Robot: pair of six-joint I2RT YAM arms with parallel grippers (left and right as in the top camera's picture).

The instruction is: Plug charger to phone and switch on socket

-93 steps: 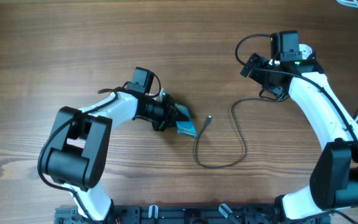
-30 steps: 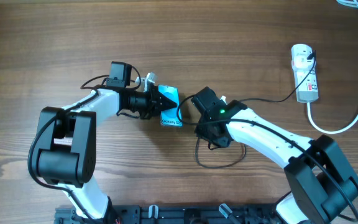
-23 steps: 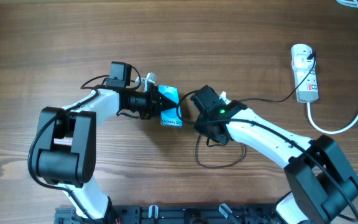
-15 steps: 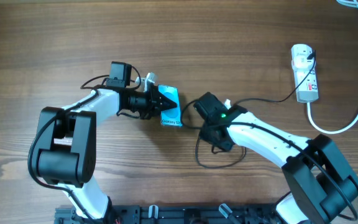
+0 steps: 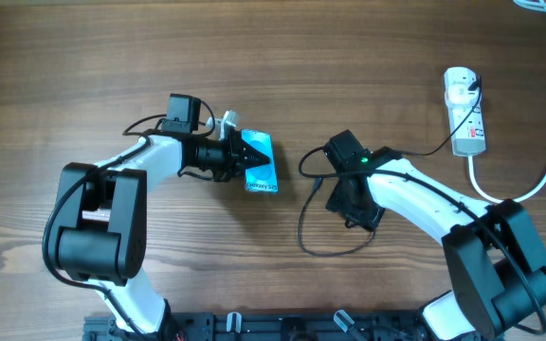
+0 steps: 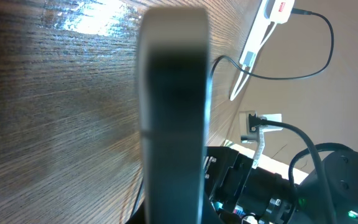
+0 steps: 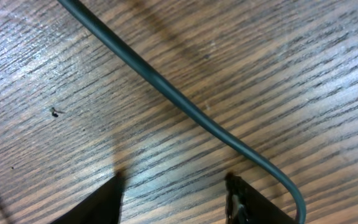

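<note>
My left gripper [image 5: 240,159] is shut on the phone [image 5: 261,161], a teal-blue slab with black text at its near end, held tilted just above the table. In the left wrist view the phone [image 6: 173,112] is a blurred dark edge filling the middle. The charger [image 5: 322,250], a thin black cable, runs from the socket [image 5: 465,112] under my right arm and loops on the table. Its plug tip cannot be made out. My right gripper [image 5: 360,216] is open and empty, right of the phone. The right wrist view shows it [image 7: 174,186] low over bare wood with the charger [image 7: 166,92] crossing ahead.
The socket's thick white cord [image 5: 538,142] curves along the right edge to the far right corner. The socket [image 6: 278,9] and its cord also show far off in the left wrist view. Black base hardware [image 5: 282,327] lines the near edge.
My right arm came from the socket to the phone's end, then drew back to the right, away from the phone. The left gripper had shifted the phone slightly left and up, then stayed still.
</note>
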